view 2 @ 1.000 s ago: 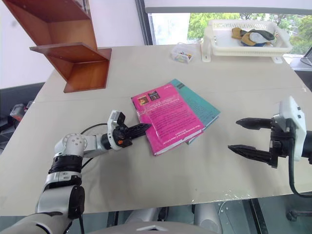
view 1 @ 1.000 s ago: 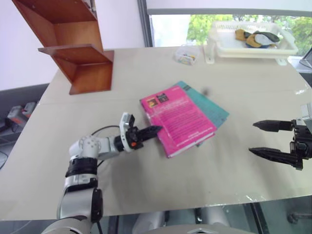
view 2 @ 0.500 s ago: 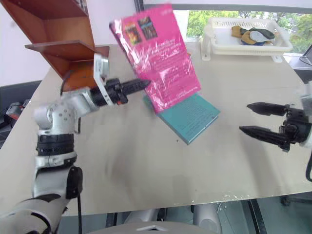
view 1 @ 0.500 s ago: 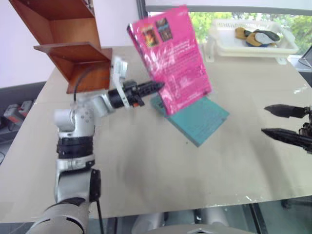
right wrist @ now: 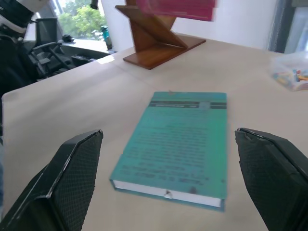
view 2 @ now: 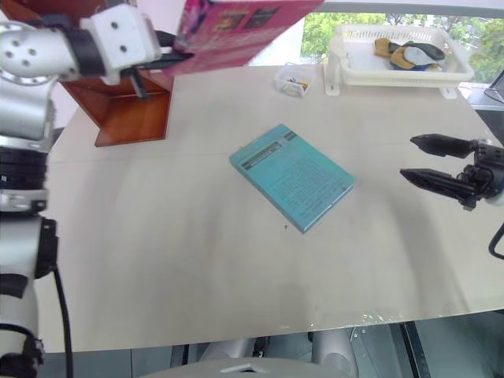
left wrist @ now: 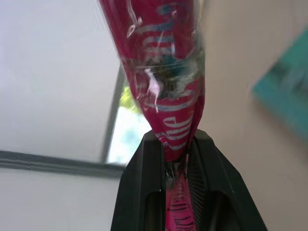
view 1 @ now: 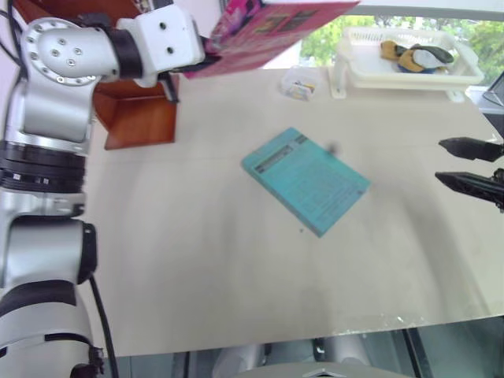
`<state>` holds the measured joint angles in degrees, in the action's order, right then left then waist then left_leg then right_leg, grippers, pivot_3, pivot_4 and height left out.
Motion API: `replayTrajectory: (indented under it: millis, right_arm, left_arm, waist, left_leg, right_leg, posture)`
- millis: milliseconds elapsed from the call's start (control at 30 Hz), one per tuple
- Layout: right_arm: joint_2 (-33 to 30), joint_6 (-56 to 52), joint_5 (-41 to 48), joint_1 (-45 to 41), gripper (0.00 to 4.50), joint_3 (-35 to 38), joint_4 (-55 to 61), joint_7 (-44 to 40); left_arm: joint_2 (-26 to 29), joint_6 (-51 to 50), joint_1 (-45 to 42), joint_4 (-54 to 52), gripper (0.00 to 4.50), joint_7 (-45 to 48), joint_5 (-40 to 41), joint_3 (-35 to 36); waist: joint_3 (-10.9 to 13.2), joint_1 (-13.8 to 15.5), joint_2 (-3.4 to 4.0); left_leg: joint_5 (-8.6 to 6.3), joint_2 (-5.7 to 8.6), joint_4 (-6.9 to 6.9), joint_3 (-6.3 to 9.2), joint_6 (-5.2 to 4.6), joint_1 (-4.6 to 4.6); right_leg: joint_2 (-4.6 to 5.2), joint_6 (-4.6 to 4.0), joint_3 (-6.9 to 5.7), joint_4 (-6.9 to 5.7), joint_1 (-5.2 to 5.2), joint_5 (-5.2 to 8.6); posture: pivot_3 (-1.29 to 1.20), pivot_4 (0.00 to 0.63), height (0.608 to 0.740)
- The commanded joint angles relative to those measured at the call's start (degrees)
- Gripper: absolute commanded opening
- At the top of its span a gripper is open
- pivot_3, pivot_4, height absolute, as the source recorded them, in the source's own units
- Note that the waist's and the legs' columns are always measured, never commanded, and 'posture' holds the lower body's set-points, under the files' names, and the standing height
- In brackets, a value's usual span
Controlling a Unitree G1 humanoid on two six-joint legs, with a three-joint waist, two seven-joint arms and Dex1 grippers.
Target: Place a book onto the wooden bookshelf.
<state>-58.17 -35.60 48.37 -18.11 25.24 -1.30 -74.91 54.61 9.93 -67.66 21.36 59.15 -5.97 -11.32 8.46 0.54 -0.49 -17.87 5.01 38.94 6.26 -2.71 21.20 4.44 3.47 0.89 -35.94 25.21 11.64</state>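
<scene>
Left eye view: the left pincer [view 1: 206,57] is raised above the far left part of the bench [view 1: 197,260], its fingers pinching the pink book [view 1: 272,31] by one edge, so that the book hangs in the air clear of the bench surface, just beside the wooden bookshelf [view 1: 138,110] that stands at the far left corner. The left wrist view confirms the grip: both black fingers [left wrist: 144,192] press against the book's glossy cover from either side. A teal book [view 1: 305,179] lies flat near the middle of the bench, askew to the bench edges. The right pincer [view 1: 471,167] is held over the right edge of the bench, spread wide and holding nothing; in the right wrist view its two fingers frame the teal book from a distance. At the far right corner rests a white tray [view 1: 409,75] containing what appear to be a few cloth items, and a small clear box [view 1: 300,85] sits just beside it.
</scene>
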Motion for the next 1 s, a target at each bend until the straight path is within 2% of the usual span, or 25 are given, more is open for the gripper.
replayTrajectory:
  millis: [33,133,233,567,1000]
  right_arm:
    - [-0.91,2.29,-1.32,-3.62,4.5,-0.51,-2.57,-2.36]
    - [-0.21,3.71,-2.98,-6.2,4.5,-2.38,-5.27,-3.51]
    - [0.47,4.58,-3.86,-8.15,4.5,-3.42,-6.88,-4.24]
    - [1.89,6.32,-6.16,-14.65,4.5,-6.38,-11.55,-6.74]
    - [2.21,4.73,-3.48,-19.46,4.5,-4.0,-11.02,-6.88]
  left_arm:
    - [4.66,7.92,-3.63,4.89,0.15,-1.19,-6.4,0.34]
    - [6.95,10.84,-5.42,7.8,0.15,-3.26,-9.95,0.98]
    - [8.41,11.16,-6.48,9.08,0.15,-3.17,-12.28,1.03]
    - [16.32,10.37,-7.57,15.22,0.15,-3.69,-24.17,-0.97]
    - [16.32,12.67,-14.83,32.99,0.15,-11.62,-36.42,-7.78]
  waist:
    - [0.01,-0.22,0.03]
    - [0.01,-0.38,0.03]
    - [0.01,-0.5,0.02]
    - [0.02,-1.51,0.04]
    - [0.03,-1.39,0.02]
  left_leg:
    - [0.0,-0.01,-0.01,-0.04,0.0,0.03]
    - [0.0,-0.03,0.04,-0.03,0.0,0.14]
    - [0.0,-0.01,0.36,0.11,-0.01,0.65]
    - [0.0,0.03,0.33,0.11,-0.01,0.63]
    - [0.0,0.12,0.41,0.19,-0.02,0.66]
  right_leg:
    - [-0.03,0.0,0.02,-0.03,0.06,0.0]
    - [-0.28,0.0,0.01,-0.04,0.13,0.0]
    - [-0.27,0.03,-0.14,-0.15,0.5,-0.02]
    - [-0.29,0.04,-0.14,-0.24,0.51,-0.02]
    - [-0.23,0.04,-0.2,-0.79,0.63,-0.02]
  posture:
    - [0.0,0.15,0.74]
    - [0.0,0.15,0.74]
    - [0.0,0.15,0.74]
    - [0.0,0.15,0.74]
    - [0.0,0.15,0.74]
